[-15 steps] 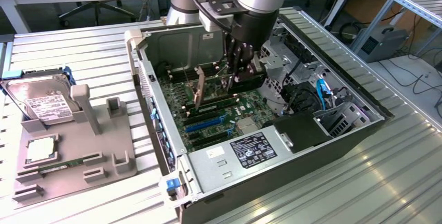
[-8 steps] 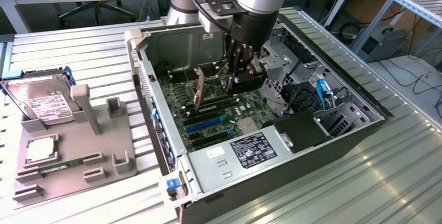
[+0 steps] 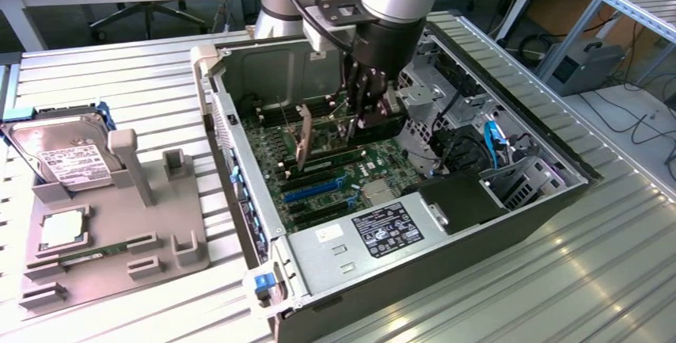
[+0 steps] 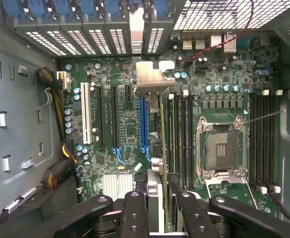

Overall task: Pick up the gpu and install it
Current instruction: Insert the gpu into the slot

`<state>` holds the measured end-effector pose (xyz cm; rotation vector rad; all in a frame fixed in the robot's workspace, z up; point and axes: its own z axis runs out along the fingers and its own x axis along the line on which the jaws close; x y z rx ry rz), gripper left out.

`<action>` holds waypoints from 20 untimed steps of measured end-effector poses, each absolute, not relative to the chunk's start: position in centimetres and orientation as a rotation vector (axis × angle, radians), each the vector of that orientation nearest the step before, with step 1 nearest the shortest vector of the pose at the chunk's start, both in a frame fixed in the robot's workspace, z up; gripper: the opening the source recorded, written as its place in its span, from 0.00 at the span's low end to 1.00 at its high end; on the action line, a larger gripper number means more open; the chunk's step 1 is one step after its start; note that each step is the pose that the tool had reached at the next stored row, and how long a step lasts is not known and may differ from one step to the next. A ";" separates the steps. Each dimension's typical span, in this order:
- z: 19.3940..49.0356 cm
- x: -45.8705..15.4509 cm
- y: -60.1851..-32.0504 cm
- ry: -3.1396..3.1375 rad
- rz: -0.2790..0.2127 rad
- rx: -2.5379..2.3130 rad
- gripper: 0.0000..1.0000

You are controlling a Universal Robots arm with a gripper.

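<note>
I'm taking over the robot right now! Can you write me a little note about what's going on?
Gripper: closed on the gpu, holding it on edge inside the open computer case.
Gpu: above the motherboard, its metal bracket toward the slot covers, lined up near the blue slot.
Done: gpu picked up and brought into the case.
Left: it's not seated in the slot yet.

Green motherboard point(image 4: 130, 124) with blue slot point(image 4: 144, 124), white slot point(image 4: 84, 113), black case point(image 3: 444, 256).
</note>
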<state>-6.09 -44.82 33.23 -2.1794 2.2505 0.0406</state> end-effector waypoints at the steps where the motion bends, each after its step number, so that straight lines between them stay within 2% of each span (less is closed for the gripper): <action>1: 33.2 -6.1 -44.8 2.251 0.041 -2.179 0.27; 20: 33.1 -6.4 -45.2 2.251 0.040 -2.180 0.27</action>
